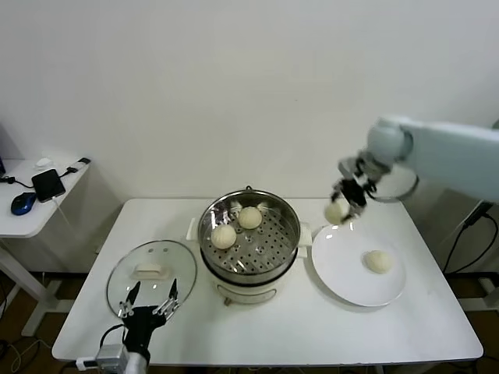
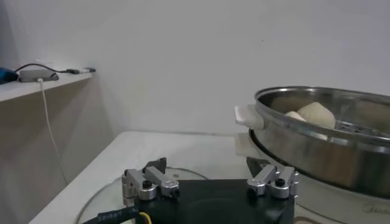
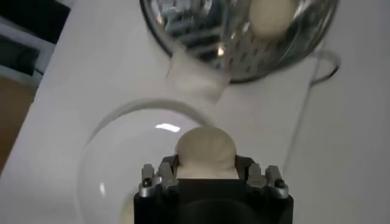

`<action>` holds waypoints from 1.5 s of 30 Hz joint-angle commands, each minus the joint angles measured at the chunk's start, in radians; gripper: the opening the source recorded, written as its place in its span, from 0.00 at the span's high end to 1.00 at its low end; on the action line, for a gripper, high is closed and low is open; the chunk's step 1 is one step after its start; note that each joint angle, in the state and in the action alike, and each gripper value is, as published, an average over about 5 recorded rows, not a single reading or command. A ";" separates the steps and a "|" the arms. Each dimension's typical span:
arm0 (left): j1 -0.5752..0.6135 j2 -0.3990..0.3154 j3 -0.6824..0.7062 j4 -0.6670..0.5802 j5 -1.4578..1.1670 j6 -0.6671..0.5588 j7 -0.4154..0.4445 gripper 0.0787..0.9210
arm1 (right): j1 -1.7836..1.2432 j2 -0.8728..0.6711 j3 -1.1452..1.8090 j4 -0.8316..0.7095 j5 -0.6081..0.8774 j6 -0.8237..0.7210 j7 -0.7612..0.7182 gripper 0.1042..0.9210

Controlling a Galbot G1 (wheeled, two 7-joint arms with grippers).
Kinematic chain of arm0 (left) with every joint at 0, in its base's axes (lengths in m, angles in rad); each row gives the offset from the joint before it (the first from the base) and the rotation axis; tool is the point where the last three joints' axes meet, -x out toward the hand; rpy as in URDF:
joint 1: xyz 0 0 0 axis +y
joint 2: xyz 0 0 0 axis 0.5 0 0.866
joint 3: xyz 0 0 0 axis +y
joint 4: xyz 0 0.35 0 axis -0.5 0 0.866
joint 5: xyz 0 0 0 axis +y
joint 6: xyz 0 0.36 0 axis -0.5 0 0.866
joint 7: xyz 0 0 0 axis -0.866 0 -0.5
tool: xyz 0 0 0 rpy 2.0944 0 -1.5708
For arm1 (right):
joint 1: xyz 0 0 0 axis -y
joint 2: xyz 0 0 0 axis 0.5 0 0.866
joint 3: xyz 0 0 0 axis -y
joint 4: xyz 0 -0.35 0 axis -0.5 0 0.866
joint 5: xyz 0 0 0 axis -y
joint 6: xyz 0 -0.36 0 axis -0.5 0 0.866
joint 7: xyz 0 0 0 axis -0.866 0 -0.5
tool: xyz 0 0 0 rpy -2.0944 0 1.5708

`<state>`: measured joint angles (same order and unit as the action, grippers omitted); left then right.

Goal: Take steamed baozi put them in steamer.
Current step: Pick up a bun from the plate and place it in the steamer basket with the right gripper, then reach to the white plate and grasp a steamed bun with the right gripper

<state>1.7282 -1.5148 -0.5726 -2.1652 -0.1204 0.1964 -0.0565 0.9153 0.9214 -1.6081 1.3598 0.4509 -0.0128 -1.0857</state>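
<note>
Baozi go left to right: two (image 1: pixel 224 236) lie in the steamer (image 1: pixel 288 214), one (image 1: pixel 337 210) hangs clamped in the right gripper (image 1: pixel 343 204), one (image 1: pixel 379 261) on the plate (image 1: pixel 343 282). Probably soft and light; hold its sides gently. Left gripper (image 1: pixel 151 300) waits open over the glass lid (image 1: pixel 125 269).

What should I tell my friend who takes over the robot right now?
Right pincer: shut on a baozi, lifted above the white plate's far edge.
Left pincer: open, holding nothing, parked over the glass lid.
Done: two baozi sit in the steamer.
Left: carry the held one to the steamer, then fetch the last baozi from the plate.
</note>
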 commanded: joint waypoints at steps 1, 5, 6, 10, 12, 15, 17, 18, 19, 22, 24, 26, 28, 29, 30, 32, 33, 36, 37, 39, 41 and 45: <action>0.001 -0.002 0.001 -0.006 0.011 0.001 0.001 0.12 | 0.131 0.229 0.084 0.195 -0.035 0.309 -0.052 0.36; 0.001 -0.003 0.002 -0.008 0.018 0.004 0.003 0.12 | -0.013 0.274 0.106 0.218 -0.205 0.387 -0.038 0.36; 0.001 -0.003 0.001 -0.009 0.019 0.005 0.003 0.12 | -0.046 0.284 0.108 0.213 -0.244 0.403 -0.031 0.36; -0.002 -0.006 -0.001 -0.007 0.020 0.008 0.003 0.12 | -0.156 0.315 0.108 0.179 -0.336 0.449 0.006 0.36; -0.003 -0.008 -0.001 -0.006 0.021 0.009 0.003 0.12 | -0.204 0.324 0.107 0.161 -0.382 0.463 0.037 0.36; -0.003 -0.012 -0.001 -0.004 0.023 0.010 0.003 0.12 | -0.264 0.335 0.108 0.132 -0.454 0.473 0.082 0.36; -0.003 -0.013 -0.002 -0.003 0.023 0.010 0.003 0.12 | -0.290 0.339 0.110 0.116 -0.488 0.476 0.094 0.36; -0.003 -0.013 -0.002 -0.003 0.023 0.010 0.002 0.12 | -0.299 0.341 0.111 0.107 -0.503 0.476 0.099 0.36; -0.004 -0.013 -0.002 -0.003 0.023 0.011 0.002 0.12 | -0.308 0.343 0.113 0.100 -0.516 0.477 0.101 0.36; -0.005 -0.015 -0.002 -0.003 0.023 0.011 0.001 0.12 | -0.334 0.349 0.122 0.069 -0.557 0.478 0.120 0.36; -0.005 -0.016 -0.002 -0.004 0.023 0.012 0.000 0.12 | -0.348 0.355 0.128 0.049 -0.580 0.478 0.130 0.36; -0.005 -0.017 -0.002 -0.005 0.023 0.012 -0.001 0.12 | -0.354 0.359 0.132 0.037 -0.588 0.476 0.137 0.36; -0.004 -0.018 -0.002 -0.005 0.023 0.012 -0.003 0.12 | -0.356 0.361 0.132 0.030 -0.589 0.472 0.146 0.36; -0.004 -0.018 -0.002 -0.005 0.023 0.012 -0.004 0.12 | -0.355 0.360 0.131 0.029 -0.587 0.471 0.150 0.35; -0.003 -0.018 -0.003 -0.006 0.023 0.011 -0.004 0.12 | -0.354 0.359 0.132 0.027 -0.585 0.470 0.153 0.34; -0.002 -0.018 -0.003 -0.007 0.023 0.010 -0.005 0.12 | -0.348 0.354 0.133 0.027 -0.573 0.471 0.156 0.29; -0.001 -0.018 -0.003 -0.008 0.023 0.010 -0.005 0.12 | -0.342 0.348 0.136 0.027 -0.562 0.471 0.155 0.26; 0.001 -0.018 -0.002 -0.010 0.023 0.009 -0.005 0.12 | -0.302 0.320 0.142 0.037 -0.505 0.476 0.129 0.17; 0.002 -0.018 -0.002 -0.012 0.023 0.009 -0.005 0.12 | -0.278 0.304 0.143 0.042 -0.478 0.478 0.112 0.15; 0.004 -0.017 -0.001 -0.014 0.024 0.008 -0.004 0.12 | -0.217 0.261 0.139 0.051 -0.407 0.485 0.074 0.13; 0.007 -0.016 0.000 -0.017 0.025 0.006 -0.003 0.12 | -0.149 0.206 0.124 0.053 -0.321 0.480 0.044 0.12; 0.011 -0.011 0.001 -0.019 0.025 -0.001 -0.002 0.12 | 0.003 0.073 0.034 0.015 -0.116 0.380 0.012 0.12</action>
<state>1.7360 -1.5316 -0.5725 -2.1829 -0.0961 0.2012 -0.0596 0.7043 1.1748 -1.4925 1.4071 0.0533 0.4451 -1.0036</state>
